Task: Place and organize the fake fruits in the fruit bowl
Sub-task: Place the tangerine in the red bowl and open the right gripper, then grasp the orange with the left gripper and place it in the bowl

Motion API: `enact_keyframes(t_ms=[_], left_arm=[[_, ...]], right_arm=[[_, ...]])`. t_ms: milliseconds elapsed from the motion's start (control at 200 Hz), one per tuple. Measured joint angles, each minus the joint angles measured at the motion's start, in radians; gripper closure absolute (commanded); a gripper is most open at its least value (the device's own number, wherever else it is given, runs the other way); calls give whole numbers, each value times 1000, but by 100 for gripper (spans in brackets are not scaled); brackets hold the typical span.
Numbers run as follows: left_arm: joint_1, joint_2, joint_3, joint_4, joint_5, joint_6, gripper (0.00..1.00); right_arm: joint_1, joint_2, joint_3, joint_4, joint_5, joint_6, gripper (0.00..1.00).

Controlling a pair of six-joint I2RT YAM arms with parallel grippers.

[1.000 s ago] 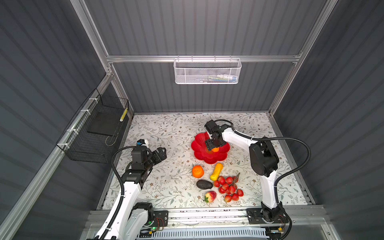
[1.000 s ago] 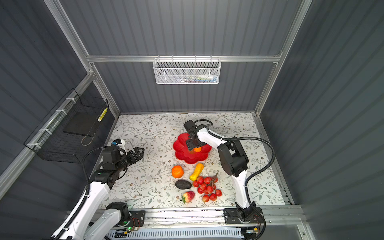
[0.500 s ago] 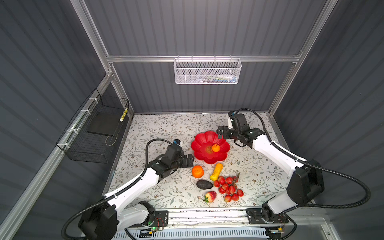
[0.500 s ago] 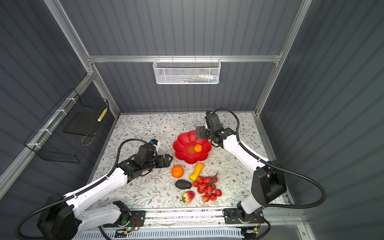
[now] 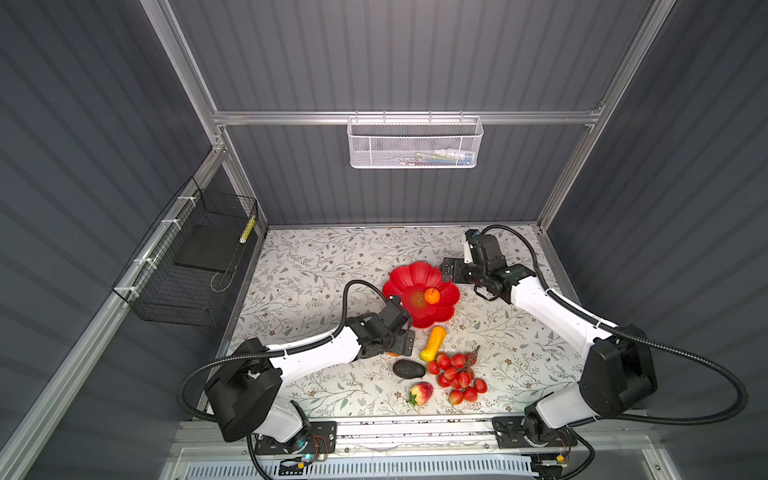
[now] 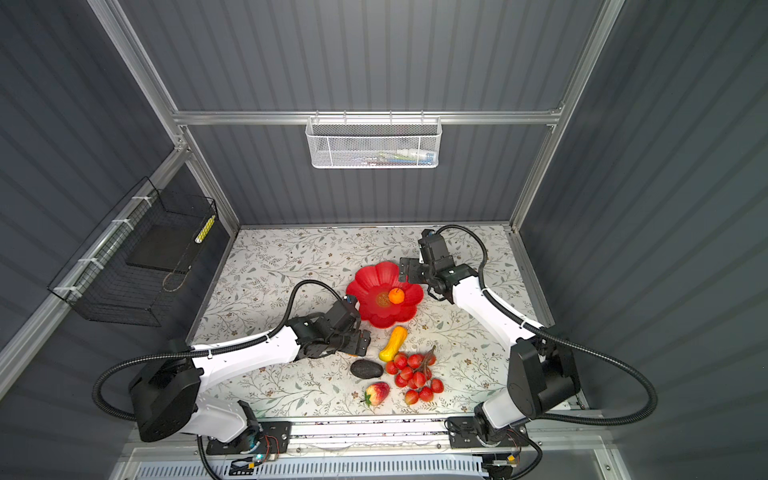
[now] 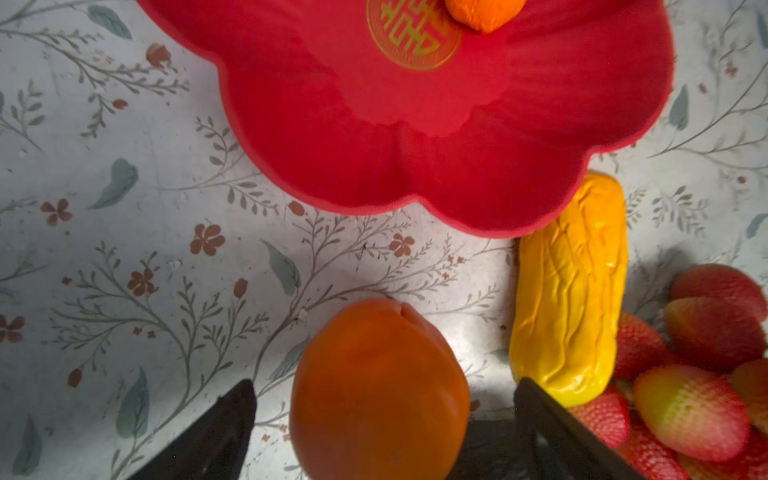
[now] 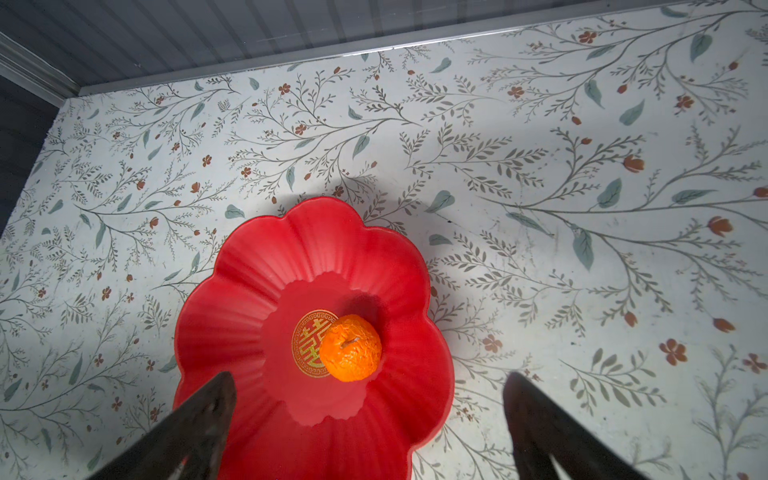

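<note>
The red flower-shaped fruit bowl (image 5: 409, 282) (image 8: 257, 291) holds one small orange (image 5: 432, 295) (image 8: 350, 347) beside its gold emblem. My right gripper (image 5: 451, 270) (image 8: 369, 382) hangs open and empty over the bowl's back right rim. My left gripper (image 5: 404, 332) (image 7: 384, 388) is open and straddles the second orange (image 7: 378, 386), with gaps on both sides. From above that orange is almost hidden. In front of the bowl lie the yellow-orange elongated fruit (image 5: 433, 343) (image 7: 569, 291), the avocado (image 5: 409, 369), the strawberry (image 5: 420, 392) and the red berry bunch (image 5: 457, 376).
A white mesh basket (image 5: 415, 143) hangs on the back wall. A black wire basket (image 5: 195, 262) hangs on the left wall. The loose fruits crowd the front middle, with the berries close to the yellow fruit.
My right gripper let go of the small orange in the bowl, opened wide and drew back to the right. My left arm swung in from the left and now straddles the second orange.
</note>
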Motion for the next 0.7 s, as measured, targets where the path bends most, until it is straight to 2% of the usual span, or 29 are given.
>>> enact_keyframes(t_ms=[190,345,525,700], left_arm=[[-5,46,8,-26,-13,10,30],[-5,48,16,-41,-42,10,42],[-5,21,11,-79,-81,10,45],[-5,-182,-11,-140,-132,14,41]], right_arm=[[-5,0,-8,11,-11,8,1],[-6,0,-15,16,-18,11,1],[-6,0,-17,21,-23,12,1],[-9,0,-17,30,-27,19,1]])
